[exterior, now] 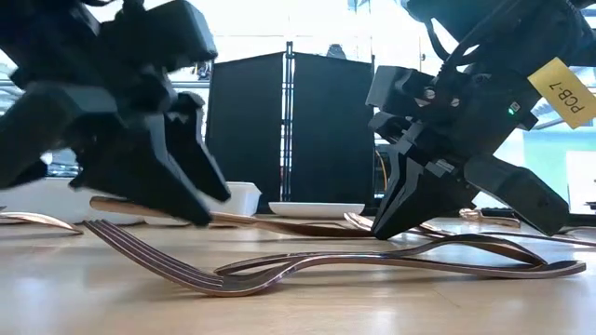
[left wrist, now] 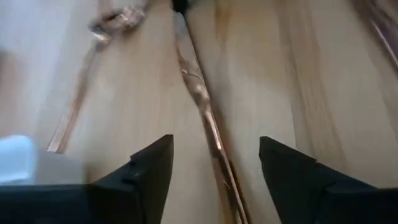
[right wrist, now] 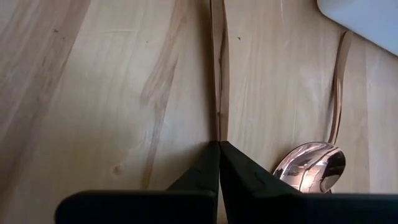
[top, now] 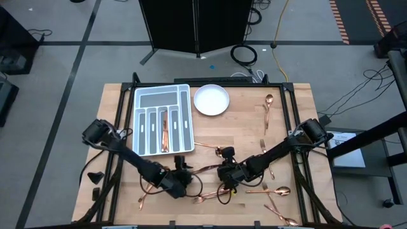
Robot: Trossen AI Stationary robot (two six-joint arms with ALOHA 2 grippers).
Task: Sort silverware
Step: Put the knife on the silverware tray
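Observation:
A slim copper piece of silverware [top: 203,169] lies between my two grippers near the table's front middle. My right gripper [right wrist: 219,144] is shut on one end of it. My left gripper [left wrist: 216,142] is open, a finger on each side of the piece's other part [left wrist: 208,118], touching nothing. In the low view my left gripper [exterior: 186,200] is on the left and my right gripper [exterior: 391,223] on the right. Two copper forks [exterior: 279,270] lie on the wood in front of them. At least two pieces lie in the grey tray [top: 143,95]. My right gripper pinches the slim piece's end [right wrist: 219,127] between its two shut fingers. The fingers slant down from the table's right side and lie along the piece. The piece runs on toward my left gripper, low over the wood; whether it rests on the table I cannot tell.
A white plate [top: 211,100] stands at the back middle beside the tray. More silverware lies scattered: a spoon [top: 268,105] at the back right, forks [top: 264,147] on the right, spoons [top: 273,191] at the front right, a piece [top: 145,197] at the front left, a spoon bowl [right wrist: 309,165] beside my right fingers.

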